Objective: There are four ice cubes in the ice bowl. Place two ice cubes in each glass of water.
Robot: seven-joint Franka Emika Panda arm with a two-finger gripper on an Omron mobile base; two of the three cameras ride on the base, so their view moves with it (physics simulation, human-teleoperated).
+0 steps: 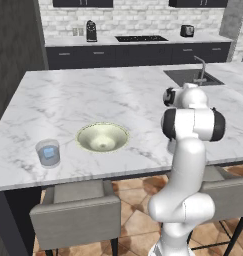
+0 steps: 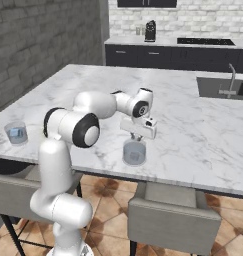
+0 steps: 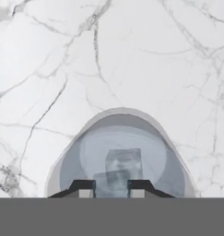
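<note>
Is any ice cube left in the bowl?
No: in the left base view the ice bowl shows a bare whitish inside, while a pale blue ice cube sits in the left glass.

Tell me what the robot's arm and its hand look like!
The arm is smooth, round and white, with dark bands at its joints. Its hand is a small white block, and the gripper has two little dark fingers. No cables show.
</note>
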